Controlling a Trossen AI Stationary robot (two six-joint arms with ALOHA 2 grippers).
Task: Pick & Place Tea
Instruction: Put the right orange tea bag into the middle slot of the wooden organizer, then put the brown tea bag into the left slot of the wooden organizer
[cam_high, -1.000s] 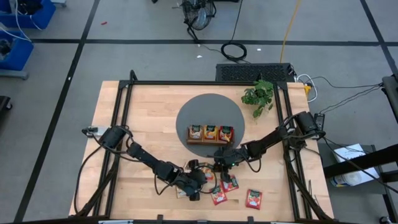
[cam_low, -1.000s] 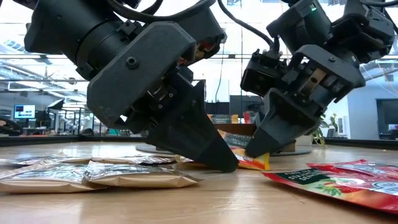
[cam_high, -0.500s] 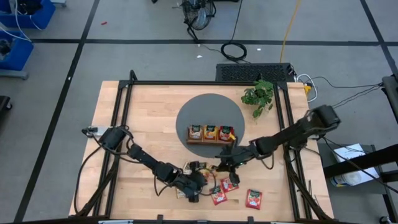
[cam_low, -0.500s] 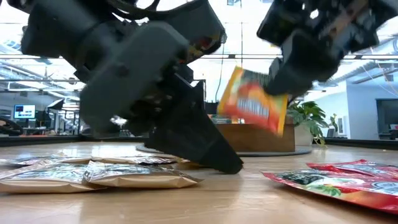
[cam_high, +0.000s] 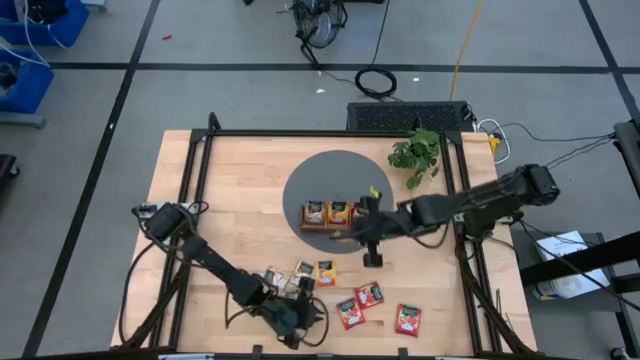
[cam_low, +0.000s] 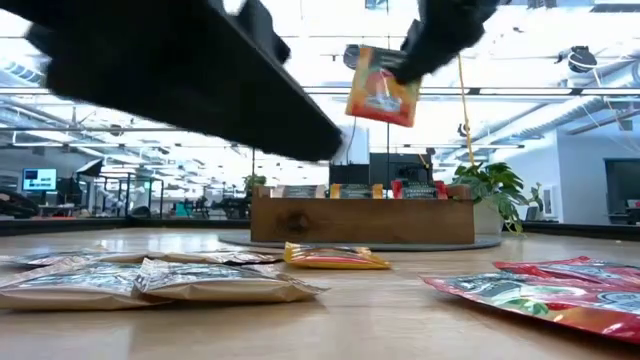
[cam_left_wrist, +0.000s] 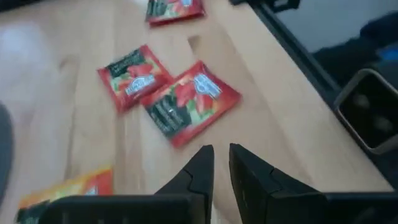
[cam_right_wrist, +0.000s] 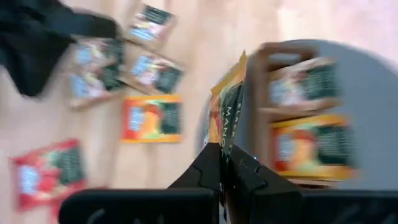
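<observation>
- Now we see the right tool pinched shut on an orange-yellow sachet, which hangs edge-on in the air just above the wooden tray.
- From above, that right tool sits at the near edge of the tray, over the dark round mat.
- We count a sachet in each of the tray's three compartments: cream-white on the left, orange-yellow in the middle, red partly hidden on the right.
- Our left tool hovers over the near edge of the surface, fingers nearly together with a thin gap; we see nothing between them.
- On the surface near the left arm lie cream-white sachets and one orange-yellow sachet.
- To the right of these lie three red sachets, two of them touching, the rightmost closest to the near edge.
- A potted plant stands at the far right of the surface.
</observation>
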